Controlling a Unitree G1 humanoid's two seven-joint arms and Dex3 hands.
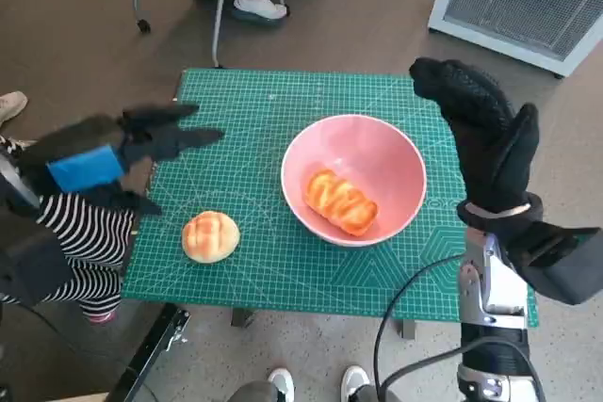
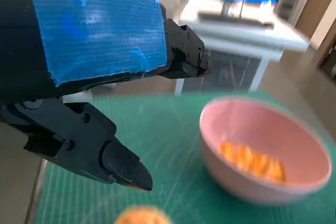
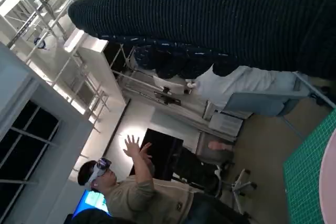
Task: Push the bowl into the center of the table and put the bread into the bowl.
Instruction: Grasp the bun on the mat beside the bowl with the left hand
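My left hand (image 1: 113, 159) hangs empty, fingers spread, round bread (image 1: 210, 236) just below it; I descend side-on, then carry it to the bowl (image 1: 353, 179) beside my raised, empty right hand (image 1: 482, 134).

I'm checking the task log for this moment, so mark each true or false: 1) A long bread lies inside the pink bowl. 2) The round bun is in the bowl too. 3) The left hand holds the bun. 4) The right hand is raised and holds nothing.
1) True: the long bread lies in the pink bowl.
2) False: the round bun sits on the green mat, beside the bowl.
3) False: the left hand is open, apart from the bun.
4) True: the right hand is raised by the bowl, empty.
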